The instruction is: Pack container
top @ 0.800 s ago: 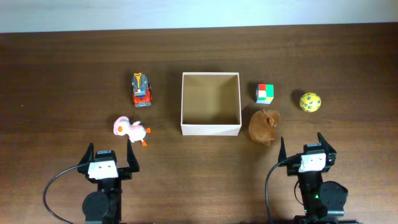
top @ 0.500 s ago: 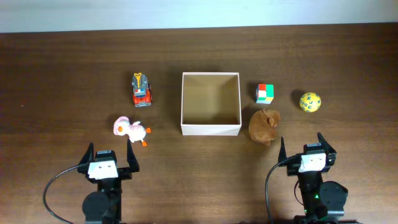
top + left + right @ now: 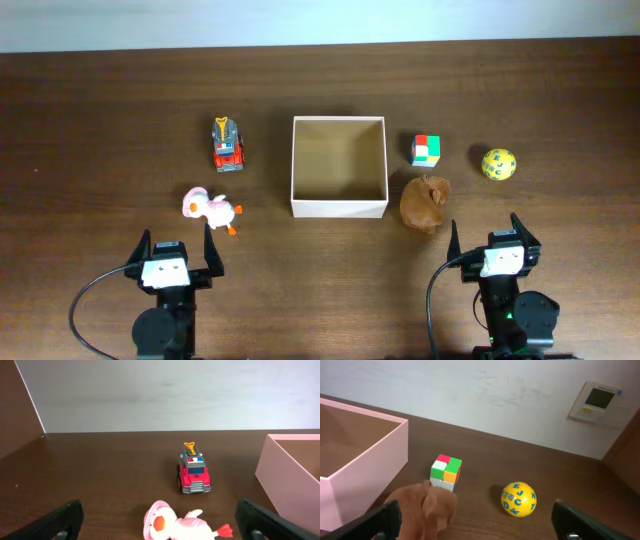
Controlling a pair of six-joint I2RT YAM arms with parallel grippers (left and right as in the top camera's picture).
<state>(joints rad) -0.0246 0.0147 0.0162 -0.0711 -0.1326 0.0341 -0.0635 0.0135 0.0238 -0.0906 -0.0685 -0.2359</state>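
Container (image 3: 338, 208): table (image 3: 100, 100) centre, open top up, nothing inside.
Handling, judged: light, with thin stiff walls that could crush; pinch over one wall's rim.
Surroundings: brown plush (image 3: 425, 203) just beside its 4 o'clock corner; toy truck (image 3: 228, 144) apart at 9 o'clock; 12 o'clock side free.
Left gripper (image 3: 177, 240), right gripper (image 3: 484, 228): near edge, fingers spread wide, holding nothing.

Rests low at lower left of the overhead frame with left gripper (image 3: 177, 242) spread wide, holding nothing; mirrors this at lower right with right gripper (image 3: 484, 232), equally wide and empty; points both toward the top of frame, clear of the surface.
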